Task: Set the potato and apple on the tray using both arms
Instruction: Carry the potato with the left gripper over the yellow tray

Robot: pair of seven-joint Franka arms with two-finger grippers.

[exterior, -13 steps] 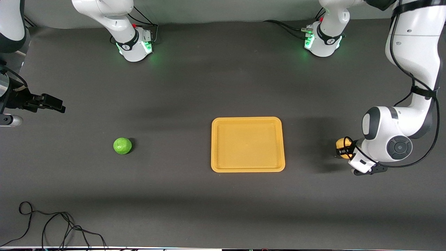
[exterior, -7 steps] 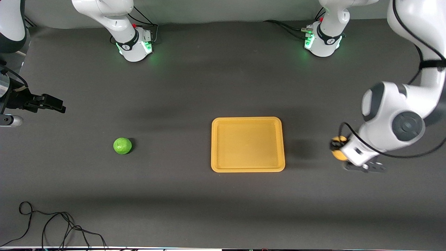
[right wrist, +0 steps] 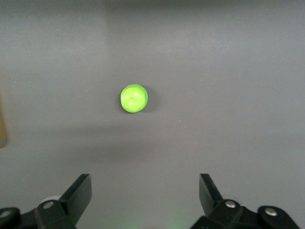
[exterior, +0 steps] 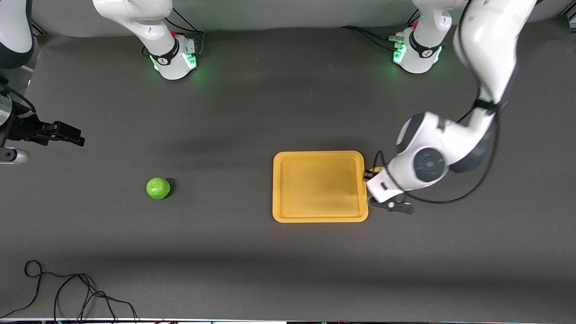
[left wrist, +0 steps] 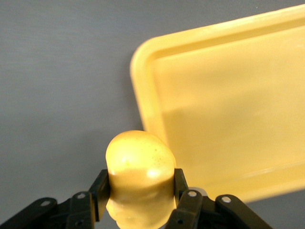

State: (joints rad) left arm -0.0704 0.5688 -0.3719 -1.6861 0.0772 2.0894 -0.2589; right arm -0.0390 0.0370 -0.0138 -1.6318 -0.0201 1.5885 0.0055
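**A:** Fingers (left wrist: 183, 202) of the left gripper (left wrist: 139, 200) are clamped on the lumpy yellow-orange toy potato (left wrist: 139, 179), 1 on each flank, over the desk (exterior: 252, 112) at the edge of the flat orange-yellow plastic tray (exterior: 318, 216) toward the left arm's end.

**B:** And the right gripper (right wrist: 145, 195)?

**A:** It waits up in the air at the right arm's end, both fingers spread wide, nothing between them. The round bright green faceted toy apple (exterior: 158, 188) sits on the desk, well apart from the tray.

**B:** How will they handle?

**A:** Both look light, hard and smooth, probably slippery. I'd pinch the apple across its widest middle; it may roll.
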